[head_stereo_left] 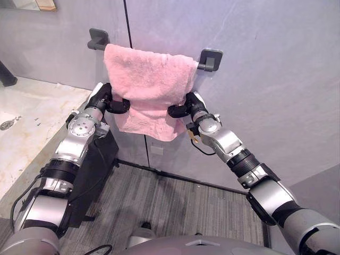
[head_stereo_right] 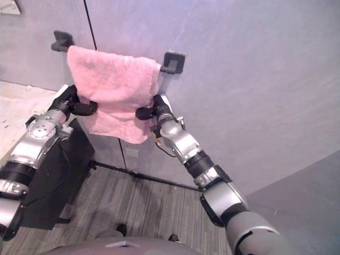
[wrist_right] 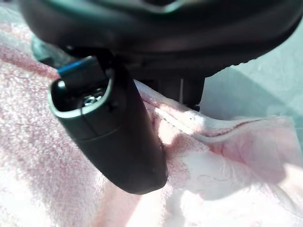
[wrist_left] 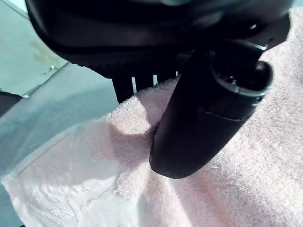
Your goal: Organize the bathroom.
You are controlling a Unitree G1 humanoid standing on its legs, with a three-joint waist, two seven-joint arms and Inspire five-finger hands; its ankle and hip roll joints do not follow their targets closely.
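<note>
I'm seeing the fluffy pink terry towel point(head_stereo_left: 150, 85) hanging over the dark wall-mounted towel bar point(head_stereo_left: 208, 59). Below the bar, L hand point(head_stereo_left: 109, 101) is pinching the towel's left edge w/ thumb and fingers; R hand point(head_stereo_left: 187, 106) is pinching its right edge, probably as firmly.

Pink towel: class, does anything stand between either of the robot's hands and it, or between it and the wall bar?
Nothing visible does. The pink towel already hangs over the wall bar, and the left hand and right hand each pinch a side edge of it, thumbs pressed on the cloth.
</note>
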